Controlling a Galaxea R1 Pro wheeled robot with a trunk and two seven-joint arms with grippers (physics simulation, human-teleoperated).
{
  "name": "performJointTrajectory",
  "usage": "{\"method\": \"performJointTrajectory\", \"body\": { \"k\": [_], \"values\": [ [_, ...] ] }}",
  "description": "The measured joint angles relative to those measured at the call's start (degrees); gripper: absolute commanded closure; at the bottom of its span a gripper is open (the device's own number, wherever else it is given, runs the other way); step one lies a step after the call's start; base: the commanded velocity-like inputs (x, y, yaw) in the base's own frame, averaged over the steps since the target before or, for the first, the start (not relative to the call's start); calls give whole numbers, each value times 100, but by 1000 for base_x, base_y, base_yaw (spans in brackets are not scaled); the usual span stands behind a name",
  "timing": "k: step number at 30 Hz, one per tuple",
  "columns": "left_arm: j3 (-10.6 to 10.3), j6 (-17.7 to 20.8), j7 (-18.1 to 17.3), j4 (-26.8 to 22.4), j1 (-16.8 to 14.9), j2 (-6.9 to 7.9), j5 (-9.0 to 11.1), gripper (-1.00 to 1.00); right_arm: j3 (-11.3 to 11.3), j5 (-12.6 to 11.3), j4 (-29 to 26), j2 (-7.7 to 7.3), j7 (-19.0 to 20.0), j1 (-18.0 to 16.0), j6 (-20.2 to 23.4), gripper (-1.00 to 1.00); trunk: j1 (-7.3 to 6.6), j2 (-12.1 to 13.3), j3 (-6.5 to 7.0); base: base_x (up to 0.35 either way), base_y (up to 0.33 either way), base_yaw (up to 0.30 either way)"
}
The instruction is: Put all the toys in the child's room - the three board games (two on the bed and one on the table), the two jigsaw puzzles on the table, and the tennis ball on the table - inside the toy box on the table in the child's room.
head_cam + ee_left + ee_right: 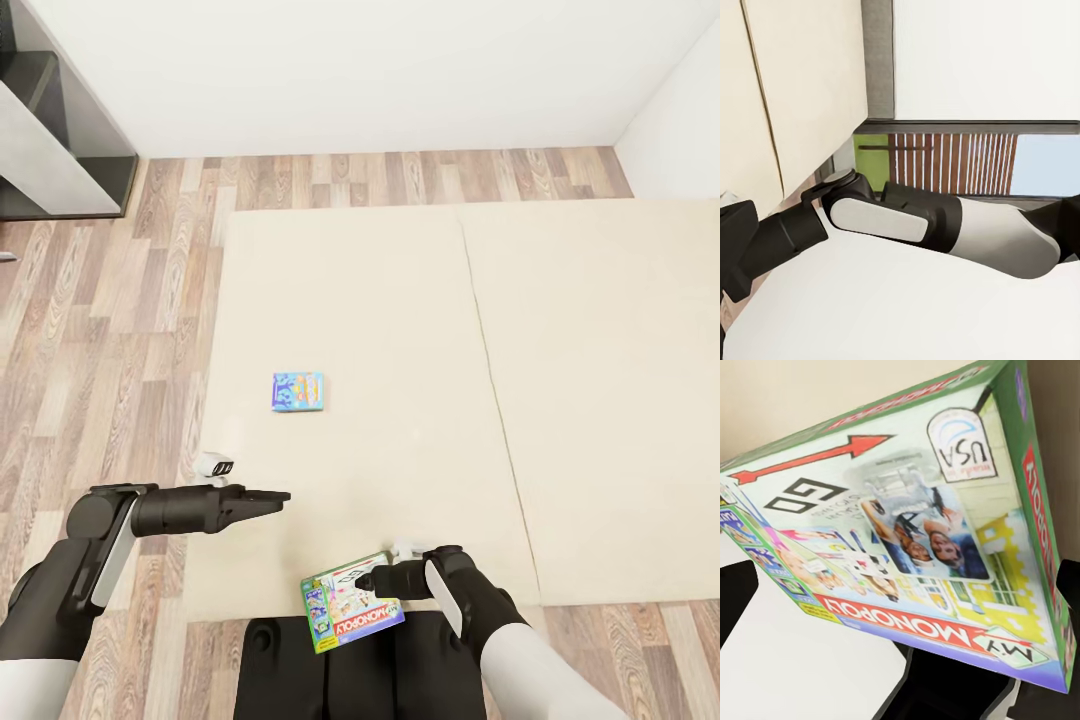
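Two board games are in play over the bed [400, 300], and that pale mattress is our landmark. The small blue game [298, 391] lies flat on it, on the section left of the seam, well clear of every edge and touched by nothing. The bigger green-edged game [350, 602] is at the bed's near edge, tilted, hanging partly past the mattress above the robot's dark base [330, 670].

Right gripper [375, 581] has that green-edged game: the jaws are clamped on its side, and the right wrist view confirms it, the printed lid [907, 540] sitting slanted across the lens with its red arrow, its "GO" and the red title strip, and a dark fingertip [735, 600] at either side of the box.

Left gripper [272, 497] hovers over the bed's near left part, between the blue game and the mattress's near edge, pointing across the bed toward the seam. Its jaws look narrow, tips close together with nothing between them. The left wrist view looks back across the robot's own white trunk at the right forearm [945, 225], with the mattress [802, 90] behind it.

Wood-plank floor [100, 330] runs along the bed's left side and far end, white wall [350, 70] beyond, and a dark grey cabinet [50, 130] stands off the bed's far left corner.
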Motion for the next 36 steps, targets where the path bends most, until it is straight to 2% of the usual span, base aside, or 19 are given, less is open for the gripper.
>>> {"method": "performJointTrajectory", "body": {
  "k": [15, 36],
  "values": [
    [0, 0, 0, 3, 2, 0, -1, -100, 0, 0, -1, 0, 0, 0, 0, -100, -1, 0, 0, -15, 8, 0],
    [0, 0, 0, 3, 3, 0, -1, -100, 0, -1, 0, 0, -3, 0, 0, -100, -1, 0, 0, 0, 67, 0]
  ]
}}
